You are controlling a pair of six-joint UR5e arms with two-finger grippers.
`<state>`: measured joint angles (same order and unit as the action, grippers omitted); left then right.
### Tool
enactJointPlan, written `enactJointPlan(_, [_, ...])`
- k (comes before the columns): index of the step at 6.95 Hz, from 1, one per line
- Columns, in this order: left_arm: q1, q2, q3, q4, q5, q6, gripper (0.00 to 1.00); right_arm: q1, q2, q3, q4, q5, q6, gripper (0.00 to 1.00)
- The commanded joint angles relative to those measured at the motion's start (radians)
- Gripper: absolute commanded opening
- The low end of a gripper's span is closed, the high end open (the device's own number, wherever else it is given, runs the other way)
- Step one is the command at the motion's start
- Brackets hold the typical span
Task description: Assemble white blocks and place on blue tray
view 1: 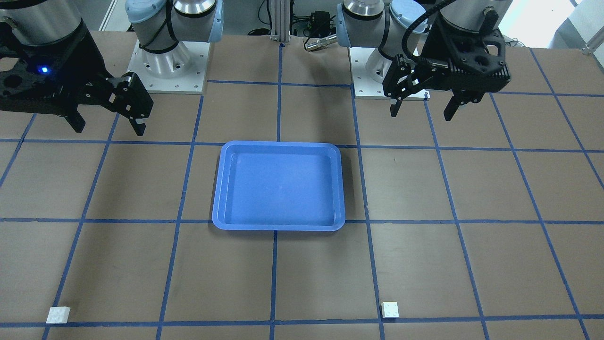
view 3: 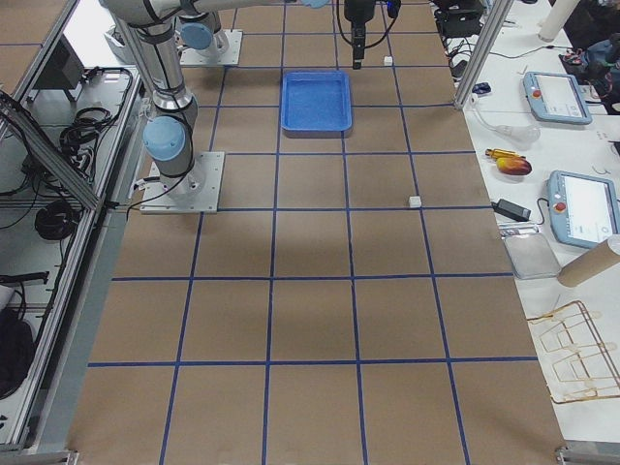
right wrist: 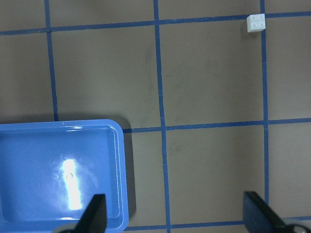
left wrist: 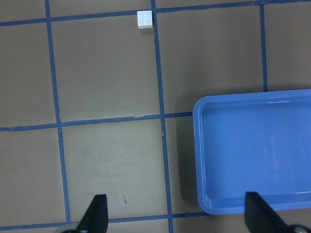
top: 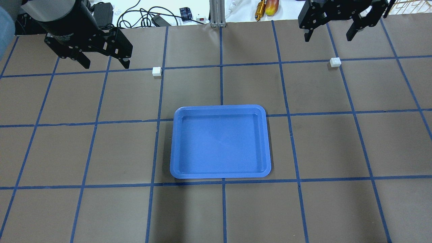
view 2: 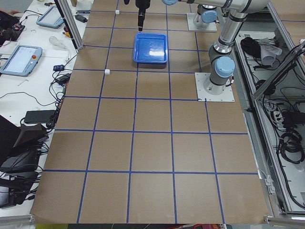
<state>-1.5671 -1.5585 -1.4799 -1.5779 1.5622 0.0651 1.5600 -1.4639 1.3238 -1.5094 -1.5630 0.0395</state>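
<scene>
The blue tray (top: 221, 173) lies empty mid-table, also seen in the front view (view 1: 278, 225). One white block (top: 157, 71) sits on a grid line on my left side, and shows in the left wrist view (left wrist: 144, 19). The other white block (top: 335, 62) sits at the far right, and shows in the right wrist view (right wrist: 256, 22). The blocks are far apart. My left gripper (top: 105, 63) is open and empty, hovering on my side of its block. My right gripper (top: 328, 37) is open and empty, above the table on my side of its block.
The brown table is marked with a blue tape grid. Both arm bases (view 1: 172, 61) stand on the robot's side. Cables, a power supply and tools (top: 261, 8) lie past the far edge. Tablets (view 3: 581, 208) and a wire rack lie on the side bench.
</scene>
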Motion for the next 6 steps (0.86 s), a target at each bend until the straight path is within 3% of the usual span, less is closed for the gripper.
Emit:
enactJointPlan(1, [-0.001,0.002,0.0,-0.002,-0.001,-0.001,1.0,0.0,0.0,0.002,-0.04,0.017,0.0,1.0])
enactJointPlan(4, [0.005,-0.023,0.019,-0.025,0.027,-0.004,1.0,-0.002,0.0,0.002,-0.038,0.015,-0.007,1.0])
enactJointPlan(6, [0.012,-0.162,0.064,0.029,0.016,-0.04,1.0,-0.003,0.0,0.002,-0.028,0.015,-0.015,1.0])
